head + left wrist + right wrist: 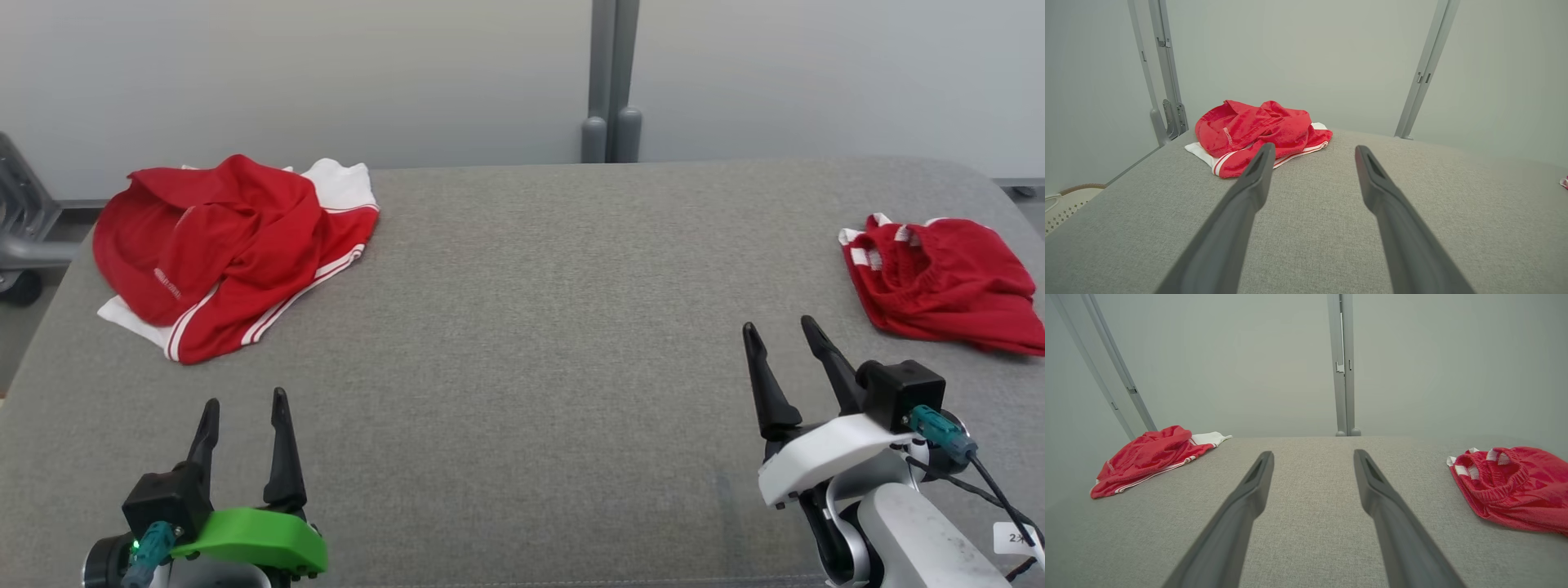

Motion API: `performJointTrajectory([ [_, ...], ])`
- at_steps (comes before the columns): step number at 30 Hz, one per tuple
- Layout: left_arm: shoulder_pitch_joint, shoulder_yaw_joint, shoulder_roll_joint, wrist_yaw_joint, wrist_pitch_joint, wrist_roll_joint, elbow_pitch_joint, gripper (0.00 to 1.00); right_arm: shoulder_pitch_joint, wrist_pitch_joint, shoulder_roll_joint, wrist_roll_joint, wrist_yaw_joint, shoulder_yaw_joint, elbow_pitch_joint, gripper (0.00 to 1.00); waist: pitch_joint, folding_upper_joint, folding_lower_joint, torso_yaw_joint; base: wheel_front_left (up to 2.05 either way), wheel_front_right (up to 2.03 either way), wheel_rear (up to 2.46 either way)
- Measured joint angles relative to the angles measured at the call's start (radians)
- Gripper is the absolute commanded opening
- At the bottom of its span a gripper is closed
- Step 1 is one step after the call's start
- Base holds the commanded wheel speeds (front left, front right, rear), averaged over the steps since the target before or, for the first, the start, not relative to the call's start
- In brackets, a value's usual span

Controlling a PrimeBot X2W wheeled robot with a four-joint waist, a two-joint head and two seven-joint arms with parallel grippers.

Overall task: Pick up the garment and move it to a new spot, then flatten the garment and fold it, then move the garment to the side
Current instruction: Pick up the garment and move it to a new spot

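Bench is a grey fabric-topped thing with two bits of red kit on it. Crumpled red-and-white garment sits in a heap at the bench's far left corner, with white stripes along one edge and a white bit poking out at the back. Pair of red shorts with a bunched elastic waistband lies at the bench's right edge, roughly mid-depth. Over the bench's near left side the left fingers are spread wide with nothing between them, well short of the heap. Over the near right side the right fingers are also spread wide and empty, near the shorts but not touching them.
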Motion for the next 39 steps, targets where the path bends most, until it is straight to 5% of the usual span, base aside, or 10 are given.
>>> performJointTrajectory([
  [9, 0.0, 0.071, 0.0, 0.0, -0.001, 0.018, -0.019, 1.0, -0.004, 0.003, 0.023, -0.009, 0.002, 0.054, -0.012, 1.0, 0.007, 0.0, 0.0, 0.141, 0.0, 0.0, 0.0],
  [24, -0.001, 0.04, 0.003, 0.0, -0.001, 0.018, -0.02, 1.0, -0.004, 0.005, 0.027, -0.014, 0.002, 0.033, -0.014, 1.0, 0.013, 0.0, 0.0, 0.328, 0.0, 0.0, 0.0],
  [39, -0.001, 0.043, 0.003, 0.0, -0.001, 0.018, -0.022, 1.0, -0.004, 0.021, 0.014, -0.036, 0.001, 0.024, -0.032, 1.0, 0.04, 0.0, 0.0, 0.332, 0.0, 0.0, 0.0],
])
